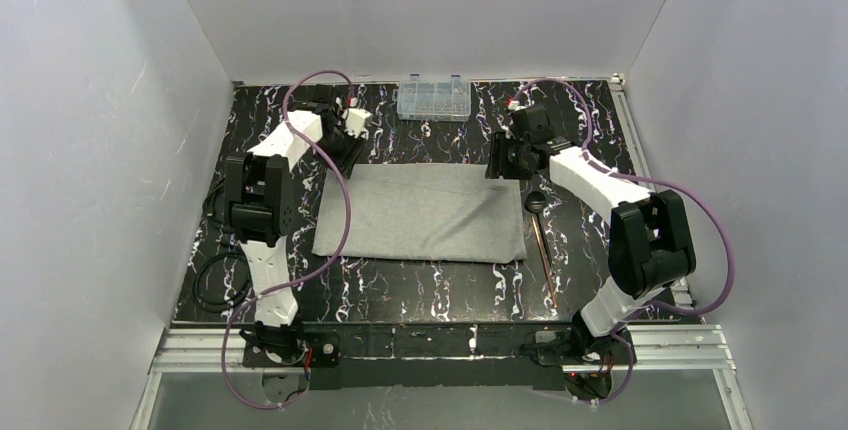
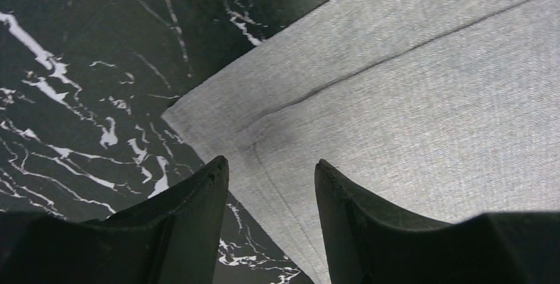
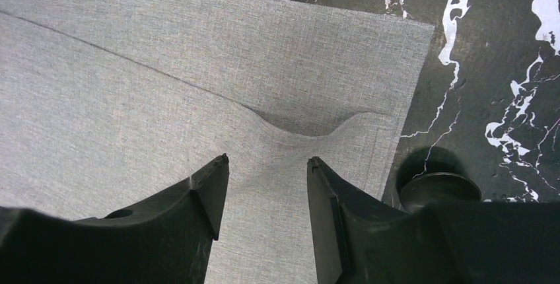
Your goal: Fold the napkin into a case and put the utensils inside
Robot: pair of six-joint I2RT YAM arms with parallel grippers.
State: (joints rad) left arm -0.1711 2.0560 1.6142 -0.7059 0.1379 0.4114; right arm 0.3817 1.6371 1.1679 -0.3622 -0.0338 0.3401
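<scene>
On the black marbled counter [image 1: 430, 290], the napkin [image 1: 420, 213] lies flat in the middle as a wide grey rectangle, folded double and not yet a case. Just beside its right edge lie the utensils [image 1: 545, 255], thin copper-brown handles pointing toward the arm bases, with the dark spoon head [image 1: 536, 201] at their far end. At the napkin's far left corner hovers the left gripper [image 2: 271, 160], its jaws apart and nothing between them, the cloth's corner showing below. At the far right corner the right gripper [image 3: 267, 158] also stands open, low over the cloth. Just beyond its fingertips the upper layer's edge puckers into a small arch. Farther back, near the wall, sits a clear compartment box [image 1: 433, 97].
</scene>
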